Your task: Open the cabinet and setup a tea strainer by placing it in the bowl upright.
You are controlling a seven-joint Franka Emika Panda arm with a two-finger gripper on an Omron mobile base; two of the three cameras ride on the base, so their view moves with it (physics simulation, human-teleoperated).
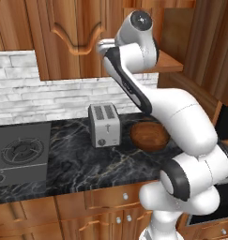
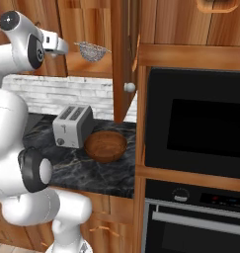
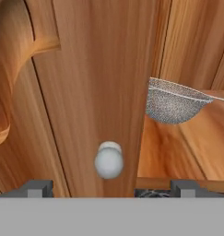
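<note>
Round silver knob [image 3: 109, 160], no legible writing.

The arm [image 1: 181, 122] is glossy white, built of thick rounded segments — some joints ringed by a dark grey band. At the upper right of the left base view, a round dark cap closes one joint. Two small dark grey finger tips [image 3: 37, 188] are square-edged.

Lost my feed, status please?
Hand open at left door knob. Right door open, strainer on shelf. Bowl empty by toaster.
</note>
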